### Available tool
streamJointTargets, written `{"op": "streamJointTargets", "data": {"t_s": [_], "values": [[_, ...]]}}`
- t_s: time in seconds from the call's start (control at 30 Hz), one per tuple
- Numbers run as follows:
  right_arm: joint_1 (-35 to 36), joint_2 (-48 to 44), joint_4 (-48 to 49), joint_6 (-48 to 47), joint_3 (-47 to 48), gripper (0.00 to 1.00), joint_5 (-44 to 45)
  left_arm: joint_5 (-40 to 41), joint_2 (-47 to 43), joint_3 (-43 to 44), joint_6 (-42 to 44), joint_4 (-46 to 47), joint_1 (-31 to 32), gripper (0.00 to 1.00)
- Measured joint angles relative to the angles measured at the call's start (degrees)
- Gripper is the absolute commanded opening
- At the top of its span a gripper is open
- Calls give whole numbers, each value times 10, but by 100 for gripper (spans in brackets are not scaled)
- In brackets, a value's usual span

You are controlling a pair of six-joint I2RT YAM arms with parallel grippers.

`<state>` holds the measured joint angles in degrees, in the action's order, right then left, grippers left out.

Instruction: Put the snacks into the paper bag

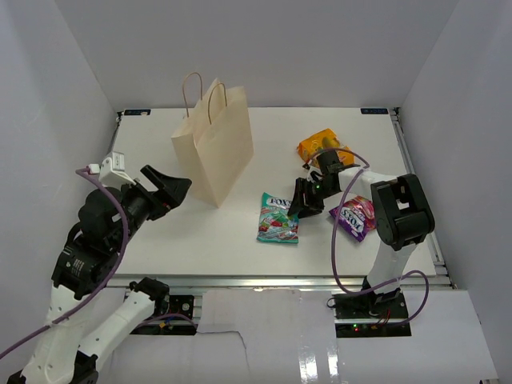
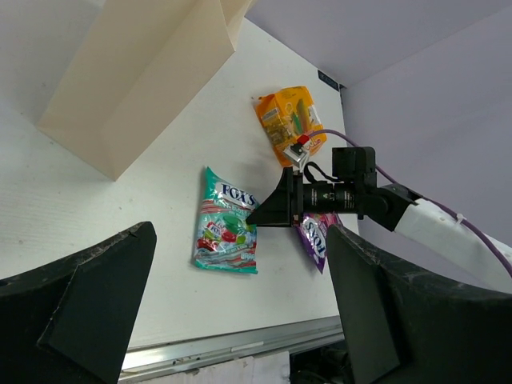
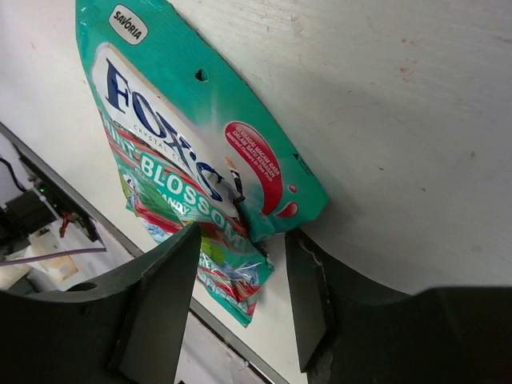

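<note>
Right wrist view: my right hand (image 3: pixel 240 240) is low over the teal Fox's bag (image 3: pixel 176 152), which is glossy, with "Blossom" lettering and a red oval badge, and lies flat on the white counter (image 3: pixel 400 96). The fingers are spread with the packet's edge between them. Whether they touch it, I can't quite tell, but they aren't clamped. From above, the tan paper bag (image 1: pixel 216 148) stands upright at far left, handles up. The orange pack (image 1: pixel 320 144) lies just beyond that hand and the purple bag (image 1: pixel 354 218) to its right. My left hand (image 1: pixel 170 182) hangs wide open and empty, near the paper bag.
</note>
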<state>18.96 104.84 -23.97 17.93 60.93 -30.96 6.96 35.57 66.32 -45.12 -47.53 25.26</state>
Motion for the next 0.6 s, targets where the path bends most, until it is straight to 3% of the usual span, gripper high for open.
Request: {"op": "streamJointTargets", "data": {"t_s": [0.13,0.43,0.6], "values": [[0,0,36,19,-18,47,-25,-2,7,0,-2,-1,0,98],[-15,18,87,52,-33,10,-63,-5,22,0,-6,-1,0,98],[-36,17,114,53,-42,8,-82,-8,27,0,-10,-1,0,98]]}}
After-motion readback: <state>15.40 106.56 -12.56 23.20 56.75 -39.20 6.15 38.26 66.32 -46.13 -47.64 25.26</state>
